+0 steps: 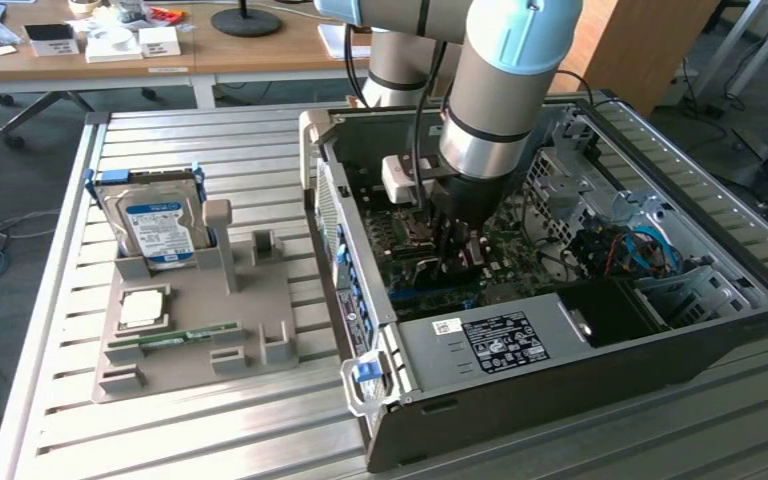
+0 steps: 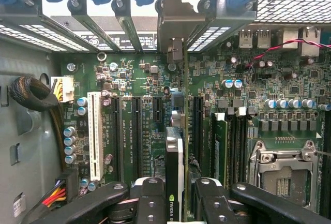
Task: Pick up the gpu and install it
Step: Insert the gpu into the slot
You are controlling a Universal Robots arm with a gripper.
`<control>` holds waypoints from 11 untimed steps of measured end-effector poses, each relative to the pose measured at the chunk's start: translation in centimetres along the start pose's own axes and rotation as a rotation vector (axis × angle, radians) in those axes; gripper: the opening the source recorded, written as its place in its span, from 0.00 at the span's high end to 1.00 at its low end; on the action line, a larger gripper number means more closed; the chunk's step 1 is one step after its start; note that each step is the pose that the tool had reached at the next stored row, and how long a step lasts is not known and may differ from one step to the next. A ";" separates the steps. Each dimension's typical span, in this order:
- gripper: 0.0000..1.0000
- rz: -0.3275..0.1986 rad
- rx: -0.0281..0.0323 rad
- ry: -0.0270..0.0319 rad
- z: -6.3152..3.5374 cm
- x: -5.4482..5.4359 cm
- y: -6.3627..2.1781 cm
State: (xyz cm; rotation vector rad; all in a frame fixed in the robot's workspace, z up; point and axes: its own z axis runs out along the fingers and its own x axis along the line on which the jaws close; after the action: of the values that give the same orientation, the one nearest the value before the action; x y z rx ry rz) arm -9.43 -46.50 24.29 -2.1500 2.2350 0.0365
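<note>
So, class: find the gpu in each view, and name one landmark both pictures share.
Exterior view: the gpu is a dark edge under the gripper, inside the open computer case, over the motherboard.
Wrist view: the gpu stands edge-on between the jaws, its silver bracket reaching the case's rear slots.
Shared landmark: the green motherboard.

The computer case (image 1: pixel 544 330) lies open on the table (image 1: pixel 197 440), near its exterior-view right edge; a holder tray (image 1: pixel 191 350) sits beside it.
</note>
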 end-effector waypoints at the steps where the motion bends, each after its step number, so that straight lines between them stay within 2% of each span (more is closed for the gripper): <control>1: 0.73 0.000 -0.0001 0.0000 0.00 0.0 0.00; 9: 0.73 0.000 -0.0001 -0.0008 0.03 0.0 0.03; 10: 0.67 0.000 0.0002 -0.0006 0.03 0.0 0.02; 11: 0.67 0.000 0.0000 -0.0003 0.01 0.0 0.02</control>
State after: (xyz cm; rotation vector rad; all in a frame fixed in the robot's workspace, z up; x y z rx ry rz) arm -9.45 -46.50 24.28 -2.1495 2.2351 0.0367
